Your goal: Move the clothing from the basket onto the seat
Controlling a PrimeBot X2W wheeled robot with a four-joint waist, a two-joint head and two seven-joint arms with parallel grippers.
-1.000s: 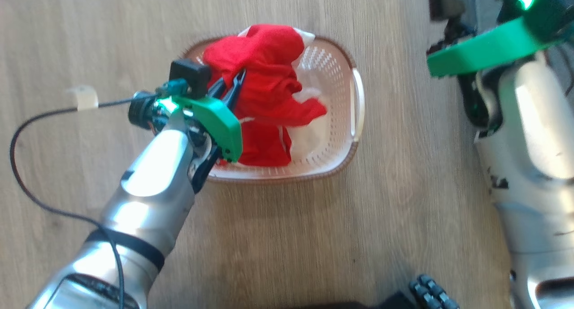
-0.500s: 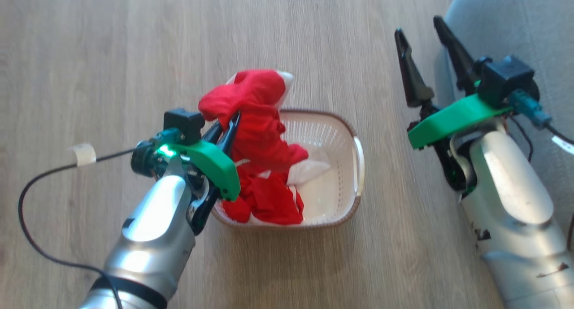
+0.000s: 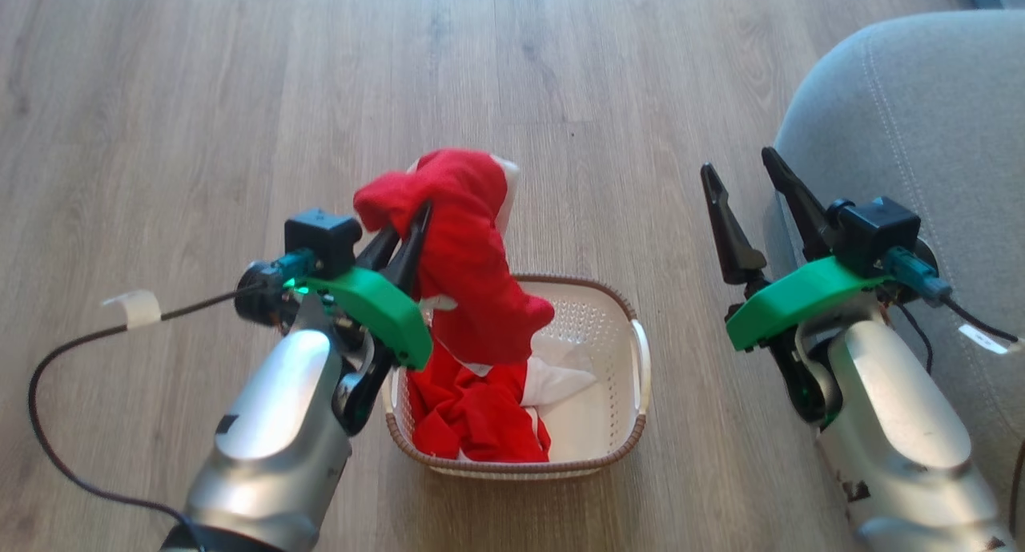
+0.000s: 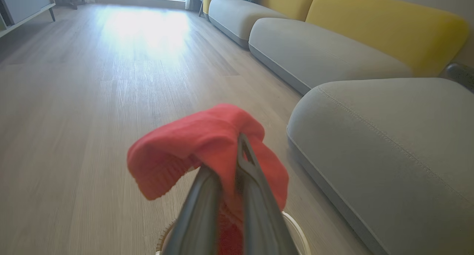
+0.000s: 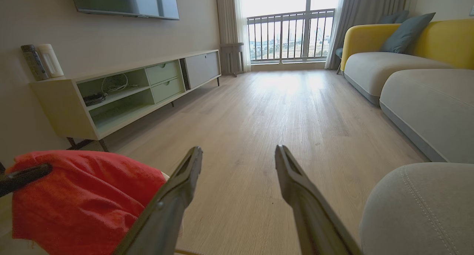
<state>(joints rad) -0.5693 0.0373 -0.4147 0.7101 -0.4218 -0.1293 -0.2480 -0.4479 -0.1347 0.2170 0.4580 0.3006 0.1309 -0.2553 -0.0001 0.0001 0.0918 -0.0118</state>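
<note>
One garment hung clamped in the left gripper over the basket; the right gripper gaped near the seat.

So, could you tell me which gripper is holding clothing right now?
The left gripper, shut on red clothing hanging over the basket; the right gripper stands open and empty.

Basket: left rim hidden behind left gripper; floor mostly under clothing. Seat cut by head view's right edge. One left fingertip buried in fabric.
</note>
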